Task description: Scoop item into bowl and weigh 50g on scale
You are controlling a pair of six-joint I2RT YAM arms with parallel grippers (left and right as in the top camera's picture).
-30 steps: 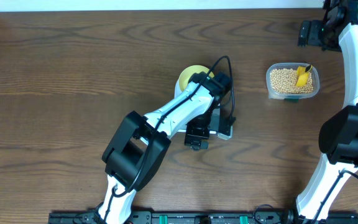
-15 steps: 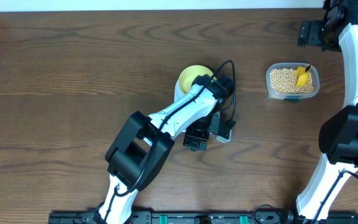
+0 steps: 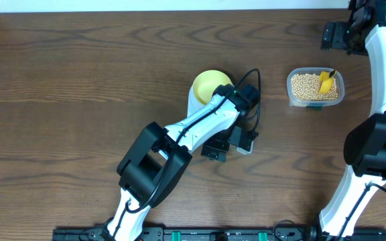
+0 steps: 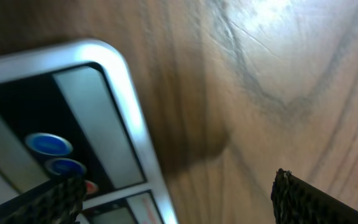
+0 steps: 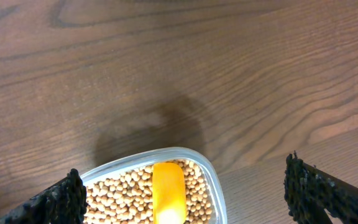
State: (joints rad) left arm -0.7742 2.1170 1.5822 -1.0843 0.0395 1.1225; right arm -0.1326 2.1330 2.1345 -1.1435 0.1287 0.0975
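The left arm (image 3: 193,127) has edged toward 3 o'clock, baring more of the bowl (image 3: 208,83). The left gripper (image 4: 179,204) and right gripper (image 5: 188,198) gape wide, empty. The low arm could knock the scale (image 4: 114,74).

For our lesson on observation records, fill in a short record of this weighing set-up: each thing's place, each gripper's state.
scale: white, under the bowl
bowl: on the scale, looks empty
beans: in the clear tub, to the right
scoop: yellow, lying on the beans
left gripper: open, empty, over the scale's button end
right gripper: open, empty, above the tub
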